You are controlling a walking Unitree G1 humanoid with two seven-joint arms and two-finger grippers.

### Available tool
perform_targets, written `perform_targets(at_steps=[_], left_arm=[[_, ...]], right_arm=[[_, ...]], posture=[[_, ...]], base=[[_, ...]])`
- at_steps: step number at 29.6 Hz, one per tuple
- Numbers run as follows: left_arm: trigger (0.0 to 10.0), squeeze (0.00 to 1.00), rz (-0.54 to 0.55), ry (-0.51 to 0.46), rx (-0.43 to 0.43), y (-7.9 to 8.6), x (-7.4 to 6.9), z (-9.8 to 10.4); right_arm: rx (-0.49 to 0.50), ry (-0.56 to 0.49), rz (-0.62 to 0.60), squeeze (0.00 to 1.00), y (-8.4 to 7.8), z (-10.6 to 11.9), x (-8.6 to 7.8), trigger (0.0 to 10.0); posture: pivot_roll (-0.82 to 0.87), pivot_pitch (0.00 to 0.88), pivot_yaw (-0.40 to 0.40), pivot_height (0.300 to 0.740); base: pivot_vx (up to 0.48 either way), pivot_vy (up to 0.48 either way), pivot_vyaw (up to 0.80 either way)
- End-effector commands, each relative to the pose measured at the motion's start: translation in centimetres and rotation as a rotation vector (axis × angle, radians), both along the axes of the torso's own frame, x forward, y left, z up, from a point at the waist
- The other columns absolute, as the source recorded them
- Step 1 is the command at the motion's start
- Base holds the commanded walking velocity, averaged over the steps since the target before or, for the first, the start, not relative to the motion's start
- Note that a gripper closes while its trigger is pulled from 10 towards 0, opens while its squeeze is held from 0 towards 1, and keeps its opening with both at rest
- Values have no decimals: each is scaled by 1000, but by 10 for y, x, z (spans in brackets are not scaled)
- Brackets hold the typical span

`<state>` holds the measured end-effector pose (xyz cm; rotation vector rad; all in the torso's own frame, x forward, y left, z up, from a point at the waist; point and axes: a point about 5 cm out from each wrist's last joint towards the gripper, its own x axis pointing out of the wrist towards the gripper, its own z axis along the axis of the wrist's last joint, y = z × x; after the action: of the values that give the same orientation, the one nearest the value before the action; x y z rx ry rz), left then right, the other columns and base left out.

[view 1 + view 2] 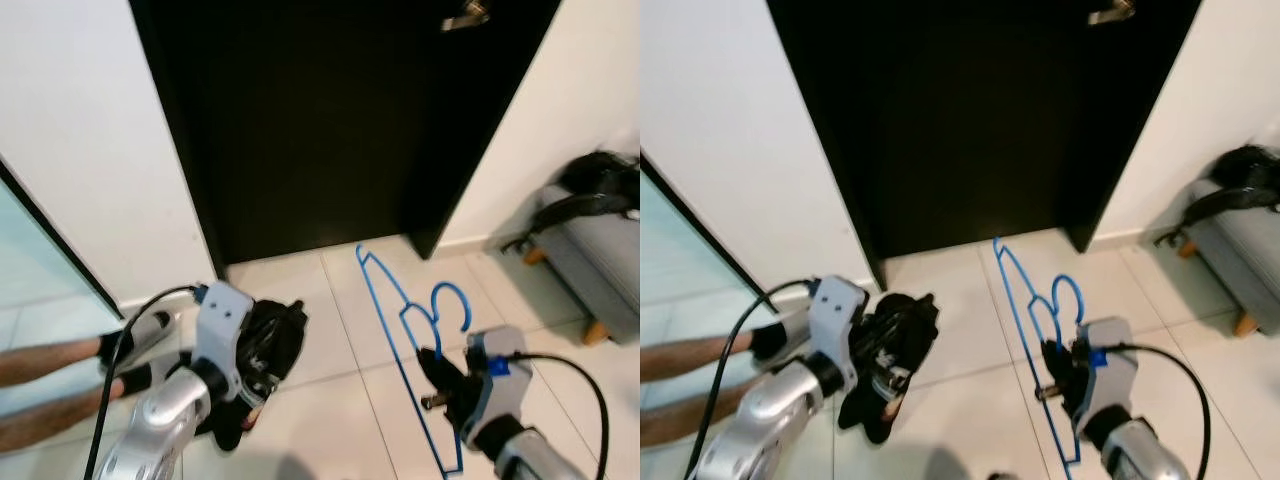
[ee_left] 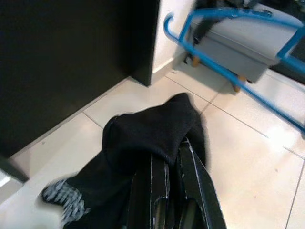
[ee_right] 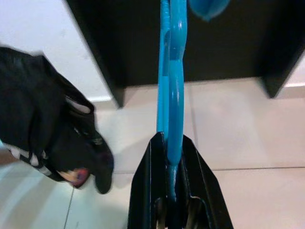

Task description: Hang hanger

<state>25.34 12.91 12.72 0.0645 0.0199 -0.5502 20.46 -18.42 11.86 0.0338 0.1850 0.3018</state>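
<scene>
A blue plastic hanger (image 1: 405,330) is held up in front of me over the tiled floor, its hook (image 1: 455,300) pointing up and to the right. My right gripper (image 1: 432,378) is shut on its neck, and the right wrist view shows the blue bar (image 3: 170,119) pinched between the black fingers (image 3: 143,191). My left gripper (image 1: 262,352) is shut on a bunched black garment (image 1: 265,340) with some white print (image 2: 62,200). The cloth drapes over the left fingers (image 2: 190,191). The two grippers are apart, garment on the left, hanger on the right.
A black door (image 1: 340,120) with a metal handle (image 1: 465,15) stands straight ahead between white walls. A grey bench (image 1: 600,255) with a black bag (image 1: 600,175) on it is at the right. A person's feet in grey shoes and black socks are at the left.
</scene>
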Motion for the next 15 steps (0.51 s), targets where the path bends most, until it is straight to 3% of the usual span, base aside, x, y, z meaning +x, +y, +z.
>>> perform_targets(at_steps=[1, 8, 15], left_arm=[[10000, 0, -16, 18, 23, 2, -2, -4], [10000, 0, -69, 5, 49, -4, -1, -3], [10000, 0, -182, -29, 49, -9, 16, 10]], right_arm=[[20, 33, 14, 0, 3, -5, -5, 10000], [23, 41, 36, 0, 4, -5, -4, 10000], [59, 37, 105, 0, 0, 2, -2, 10000]], posture=[[-13, 194, 1, 740], [-20, 197, -6, 740], [-32, 196, -5, 740]], base=[[0, 0, -781], [0, 0, -787], [0, 0, -788]])
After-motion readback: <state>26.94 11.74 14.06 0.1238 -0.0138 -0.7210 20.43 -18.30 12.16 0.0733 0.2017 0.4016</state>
